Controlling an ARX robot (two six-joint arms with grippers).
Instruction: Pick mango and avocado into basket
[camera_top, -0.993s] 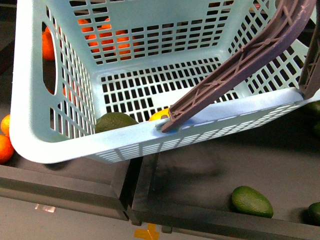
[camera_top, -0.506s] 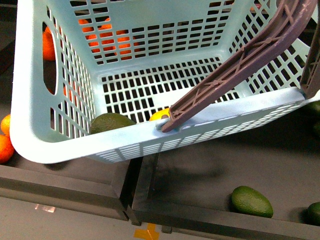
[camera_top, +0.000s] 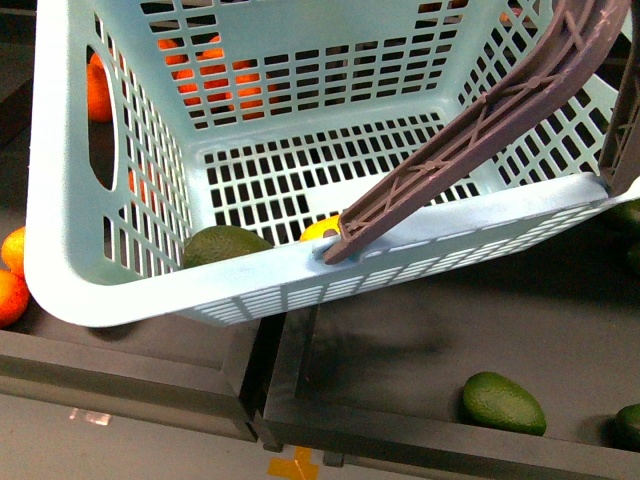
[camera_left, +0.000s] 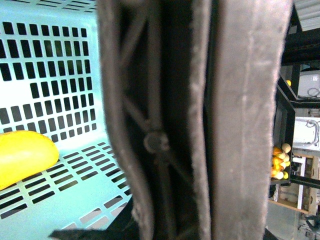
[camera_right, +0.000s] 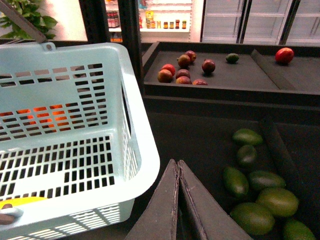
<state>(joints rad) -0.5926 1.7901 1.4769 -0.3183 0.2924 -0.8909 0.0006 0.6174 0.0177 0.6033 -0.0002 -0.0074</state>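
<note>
The light blue basket (camera_top: 110, 150) hangs tilted and fills most of the front view. An olive avocado (camera_top: 224, 245) and a yellow mango (camera_top: 320, 228) lie on its slotted floor, half hidden by the near rim. My left gripper (camera_left: 172, 217) is shut on the brown-purple handle (camera_left: 165, 120), which blocks most of the left wrist view; the mango (camera_left: 22, 157) shows beside it. My right gripper (camera_right: 177, 165) is shut with nothing in it, low beside the basket's corner (camera_right: 142, 165). A sliver of mango (camera_right: 20, 201) shows through the lattice.
Loose avocados rest in the dark tray (camera_top: 400, 350) under the basket. Oranges (camera_top: 12, 268) lie at the left and behind the lattice. Several green fruits (camera_right: 252, 217) lie to one side of the right gripper. A far tray holds reddish fruits (camera_right: 184, 70).
The basket has swayed slightly, and the avocado inside has slid a little to the left. Both grippers keep their hold and position.
</note>
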